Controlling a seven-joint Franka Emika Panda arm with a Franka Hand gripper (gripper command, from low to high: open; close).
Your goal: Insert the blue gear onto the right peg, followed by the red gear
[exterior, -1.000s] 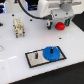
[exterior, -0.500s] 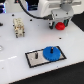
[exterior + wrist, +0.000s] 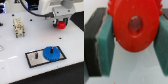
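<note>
The blue gear lies flat on the exterior view's right half of the grey black-bordered plate. It sits on the right peg, which pokes up through its hub. The twin pin stands bare on the plate's other half. My gripper hangs above the table behind the plate, shut on the red gear. In the wrist view the red gear fills the gap between the teal finger pads, gripped on both sides.
A small beige block-like object stands at the back on the exterior view's left. A dark cable curves down to my gripper. The white table stretches around the plate.
</note>
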